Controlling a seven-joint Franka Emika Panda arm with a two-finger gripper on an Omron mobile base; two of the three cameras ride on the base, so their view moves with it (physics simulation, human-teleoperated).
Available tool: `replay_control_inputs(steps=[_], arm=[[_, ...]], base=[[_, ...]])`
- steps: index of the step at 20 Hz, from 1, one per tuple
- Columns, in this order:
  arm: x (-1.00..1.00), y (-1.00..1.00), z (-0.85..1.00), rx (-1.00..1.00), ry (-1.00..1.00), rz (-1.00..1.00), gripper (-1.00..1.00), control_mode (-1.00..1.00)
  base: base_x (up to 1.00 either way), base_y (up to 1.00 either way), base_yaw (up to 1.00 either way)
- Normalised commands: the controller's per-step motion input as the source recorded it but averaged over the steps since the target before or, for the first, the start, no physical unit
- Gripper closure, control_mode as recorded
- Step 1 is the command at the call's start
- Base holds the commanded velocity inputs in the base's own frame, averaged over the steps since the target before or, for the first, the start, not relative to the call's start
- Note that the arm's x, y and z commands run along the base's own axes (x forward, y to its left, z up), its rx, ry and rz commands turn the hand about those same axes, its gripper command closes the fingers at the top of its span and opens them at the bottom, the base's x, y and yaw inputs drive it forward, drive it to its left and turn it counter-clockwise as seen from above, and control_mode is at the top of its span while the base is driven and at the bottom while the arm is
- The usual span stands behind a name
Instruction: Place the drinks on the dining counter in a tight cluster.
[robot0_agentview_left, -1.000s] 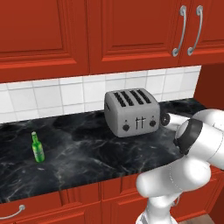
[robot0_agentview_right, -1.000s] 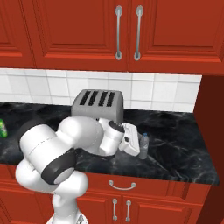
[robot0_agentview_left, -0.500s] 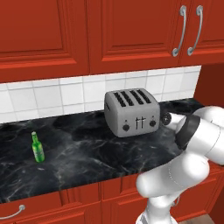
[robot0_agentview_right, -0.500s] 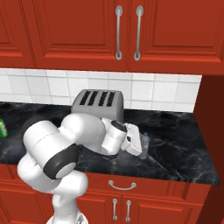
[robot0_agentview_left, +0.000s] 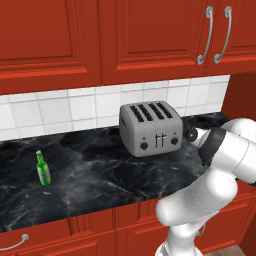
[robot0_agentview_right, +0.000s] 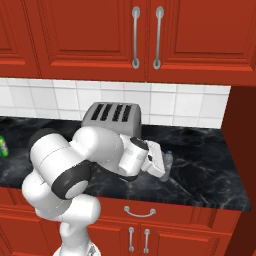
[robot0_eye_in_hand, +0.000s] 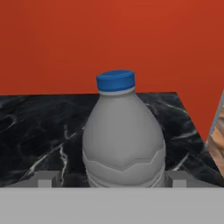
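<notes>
Claw (robot0_eye_in_hand: 112, 178) sits spread around the blue-capped clear bottle (robot0_eye_in_hand: 123, 140) near the tabletop's (robot0_eye_in_hand: 39, 131) right edge; squeeze evenly, lift straight.

A: What stands on the table (robot0_agentview_left: 100, 180)?
B: A toaster (robot0_agentview_left: 150, 128), grey, four slots on top, two knobs and two levers on its front. It sits near the back, just in front of the white tiles (robot0_agentview_left: 85, 107).
A: Any drink?
B: A green bottle (robot0_agentview_left: 43, 168), upright, far to the left, well apart from the toaster.
A: And the arm (robot0_agentview_left: 220, 170)?
B: It rises at the lower right, white with a dark joint, bending over the table's right end, just beside the toaster.
A: Above?
B: Red cabinets (robot0_agentview_left: 125, 35), with two silver handles (robot0_agentview_left: 215, 34) on the right doors. A drawer handle (robot0_agentview_left: 12, 242) shows at the bottom left
</notes>
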Motion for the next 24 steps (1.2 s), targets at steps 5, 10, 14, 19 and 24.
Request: replay_control_inputs(steps=[5, 10, 14, 19, 24], arm=[[0.0, 0.0, -0.01, 0.0, -0.05, 0.01, 1.0, -1.0], [-0.12, 0.03, 0.04, 0.0, -0.09, 0.03, 1.0, -1.0], [-0.12, 0.19, 0.17, 0.0, -0.08, 0.01, 1.0, -1.0], [-0.18, 0.2, 0.25, -0.01, -0.07, 0.0, 1.0, -1.0], [-0.22, 0.28, 0.25, -0.01, 0.0, 0.0, 1.0, -1.0]], base=[[0.0, 0.0, 0.0], [0.0, 0.0, 0.0], [0.0, 0.0, 0.0], [0.0, 0.0, 0.0], [0.0, 0.0, 0.0]])
